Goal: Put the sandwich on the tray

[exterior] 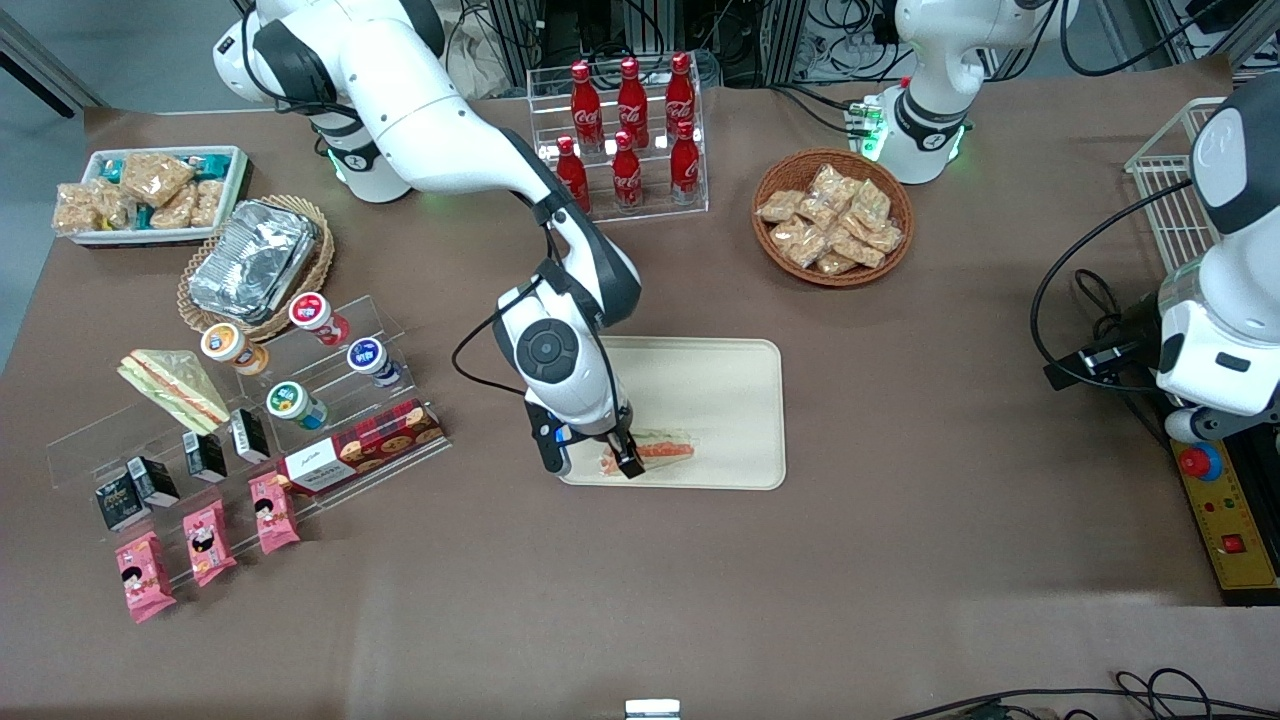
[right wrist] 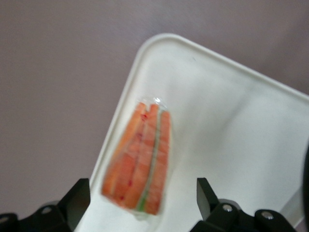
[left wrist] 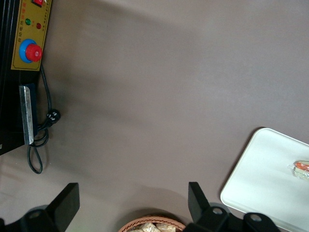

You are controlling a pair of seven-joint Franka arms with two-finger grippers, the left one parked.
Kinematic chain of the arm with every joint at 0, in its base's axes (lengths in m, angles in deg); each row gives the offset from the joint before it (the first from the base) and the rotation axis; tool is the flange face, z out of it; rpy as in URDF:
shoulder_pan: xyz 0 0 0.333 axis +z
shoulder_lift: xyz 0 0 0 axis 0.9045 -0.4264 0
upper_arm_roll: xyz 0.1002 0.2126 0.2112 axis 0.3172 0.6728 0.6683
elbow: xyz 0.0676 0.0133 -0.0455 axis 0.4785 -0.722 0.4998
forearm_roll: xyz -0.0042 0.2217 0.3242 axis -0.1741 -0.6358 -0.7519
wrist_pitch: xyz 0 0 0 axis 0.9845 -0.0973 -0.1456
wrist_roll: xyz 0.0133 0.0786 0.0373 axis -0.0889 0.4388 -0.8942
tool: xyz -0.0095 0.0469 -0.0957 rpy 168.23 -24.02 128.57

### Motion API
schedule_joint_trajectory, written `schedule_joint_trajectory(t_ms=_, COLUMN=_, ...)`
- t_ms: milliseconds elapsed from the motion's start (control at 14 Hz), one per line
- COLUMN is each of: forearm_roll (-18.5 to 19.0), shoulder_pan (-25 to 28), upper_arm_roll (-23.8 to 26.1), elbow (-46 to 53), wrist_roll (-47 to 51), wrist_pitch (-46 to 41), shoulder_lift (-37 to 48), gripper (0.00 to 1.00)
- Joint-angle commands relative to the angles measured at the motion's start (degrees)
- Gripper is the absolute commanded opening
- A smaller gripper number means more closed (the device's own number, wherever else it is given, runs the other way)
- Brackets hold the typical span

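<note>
The sandwich [exterior: 664,448], a wrapped wedge with an orange-red filling band and a thin green layer, lies on the cream tray [exterior: 735,390] close to the tray's rim nearest the front camera. In the right wrist view the sandwich [right wrist: 141,162] lies flat on the tray [right wrist: 231,125] with nothing touching it. My gripper [exterior: 618,462] hangs just above the sandwich's end. It is open and empty [right wrist: 143,203], with a finger on each side of the wedge and clear gaps between. A tip of the sandwich [left wrist: 301,166] shows on the tray [left wrist: 263,179] in the left wrist view.
A second wrapped wedge sandwich [exterior: 172,385] sits on the acrylic shelf toward the working arm's end, with yoghurt cups, small cartons and pink packets. A foil container [exterior: 252,258] in a basket, a rack of cola bottles [exterior: 628,130] and a snack basket [exterior: 832,217] stand farther back.
</note>
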Motion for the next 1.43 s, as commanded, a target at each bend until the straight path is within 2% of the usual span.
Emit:
schedule_joint_trajectory(t_ms=0, forearm_roll=-1.07, shoulder_pan=-1.33, upper_arm_roll=-0.32, elbow=0.71, wrist_roll=-8.33, wrist_pitch=-5.25, shoulder_lift=2.29, gripper=0.98)
schedule_joint_trajectory(t_ms=143, forearm_roll=-1.07, shoulder_pan=-2.37, upper_arm_roll=-2.16, elbow=0.89, wrist_roll=-17.79, wrist_pitch=-10.17, shoulder_lift=4.57, gripper=0.98)
schedule_joint_trajectory(t_ms=357, forearm_roll=-1.07, shoulder_pan=-7.81, upper_arm_roll=-2.70, elbow=0.80, wrist_roll=-37.12, wrist_pitch=-19.57, shoulder_lift=9.84, gripper=0.98)
schedule_joint_trajectory(t_ms=571, forearm_roll=-0.81, shoulder_pan=-13.00, upper_arm_roll=-3.92, elbow=0.80, wrist_roll=-51.72, wrist_pitch=-28.36, shoulder_lift=15.02, gripper=0.98)
schedule_joint_trajectory(t_ms=714, forearm_roll=1.29, shoulder_pan=-15.47, upper_arm_roll=-5.59, elbow=0.80, wrist_roll=-61.05, wrist_pitch=-33.11, shoulder_lift=18.97, gripper=0.98)
schedule_joint_trajectory(t_ms=857, forearm_roll=5.50, shoulder_pan=-17.23, upper_arm_roll=-7.61, elbow=0.80, wrist_roll=-69.83, wrist_pitch=-36.98, shoulder_lift=21.97, gripper=0.98)
schedule_joint_trajectory(t_ms=1071, forearm_roll=6.58, shoulder_pan=-22.75, upper_arm_roll=-9.55, elbow=0.54, wrist_roll=-85.92, wrist_pitch=-39.54, shoulder_lift=24.87, gripper=0.98)
schedule_joint_trajectory(t_ms=1357, forearm_roll=10.00, shoulder_pan=-28.39, upper_arm_roll=-10.26, elbow=-0.60, wrist_roll=-97.98, wrist_pitch=-43.50, shoulder_lift=27.78, gripper=0.98)
